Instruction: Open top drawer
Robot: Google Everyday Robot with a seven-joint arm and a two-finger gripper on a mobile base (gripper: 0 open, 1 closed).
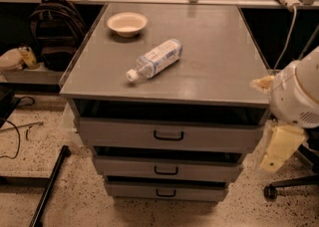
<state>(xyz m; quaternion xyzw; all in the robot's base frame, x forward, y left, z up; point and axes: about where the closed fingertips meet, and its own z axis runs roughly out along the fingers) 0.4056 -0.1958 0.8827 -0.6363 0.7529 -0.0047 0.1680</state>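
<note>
The top drawer (124, 134) is the widest grey drawer front, just under the cabinet top, with a small black loop handle (168, 135) at its centre. It looks pushed in, with a dark gap above it. My gripper (275, 150) is the cream-coloured part hanging below the white arm (299, 94) at the right edge. It sits beside the cabinet's right front corner, level with the top drawer and well right of the handle. It touches nothing.
Two narrower drawers (167, 170) (164, 191) lie below the top one. On the cabinet top (214, 47) lie a plastic bottle (154, 59) on its side and a pale bowl (127, 23). A backpack (55, 32) stands at the left, and a chair base (286, 186) at the lower right.
</note>
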